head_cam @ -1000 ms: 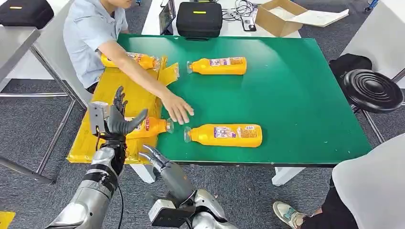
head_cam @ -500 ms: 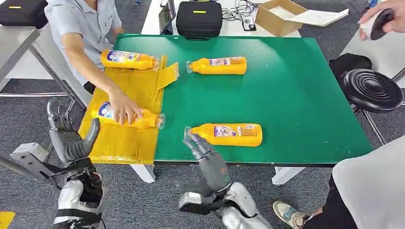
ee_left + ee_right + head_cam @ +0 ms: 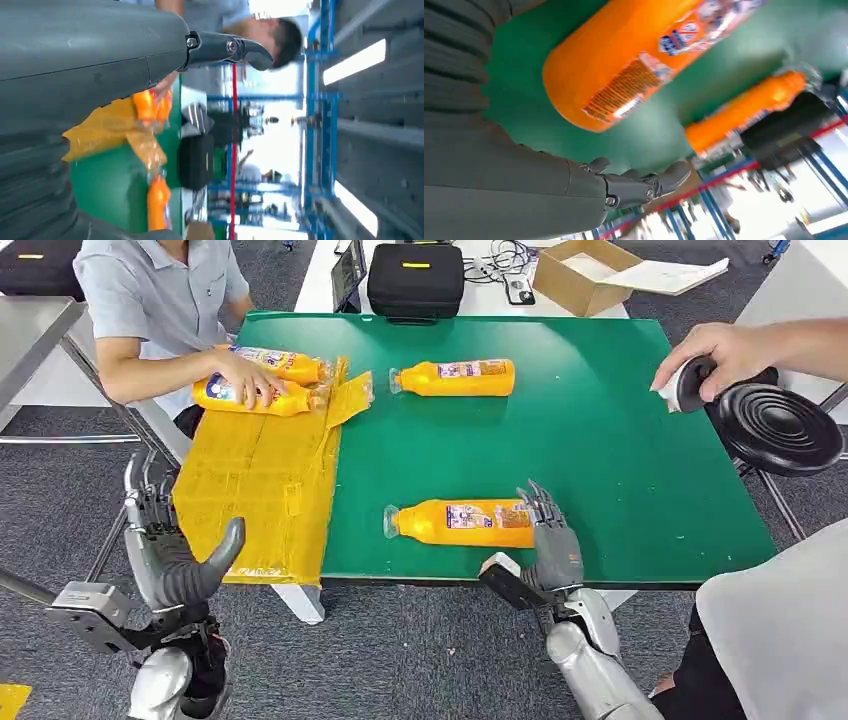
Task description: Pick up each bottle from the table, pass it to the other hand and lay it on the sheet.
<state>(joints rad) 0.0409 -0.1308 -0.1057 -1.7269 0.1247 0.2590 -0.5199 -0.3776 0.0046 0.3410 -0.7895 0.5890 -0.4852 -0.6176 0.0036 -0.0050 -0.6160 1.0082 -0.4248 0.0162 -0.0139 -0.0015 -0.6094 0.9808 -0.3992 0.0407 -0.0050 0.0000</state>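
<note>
The green table [image 3: 600, 440] is carrying four orange bottles. The nearest bottle [image 3: 466, 523] is lying on its side near the table's front edge, cap pointing toward the yellow sheet [image 3: 265, 480] covering the table's left end. The right hand [image 3: 547, 540] is reaching over the front edge with fingers spread apart, holding nothing, at the bottle's base end. The left hand [image 3: 170, 550] is hovering off the table's front-left corner, just beside the sheet, fingers apart and empty. A second bottle [image 3: 455, 377] is lying near the table's far edge. A person's hand [image 3: 240, 380] is resting on two more bottles [image 3: 262, 383] on the sheet's far end.
</note>
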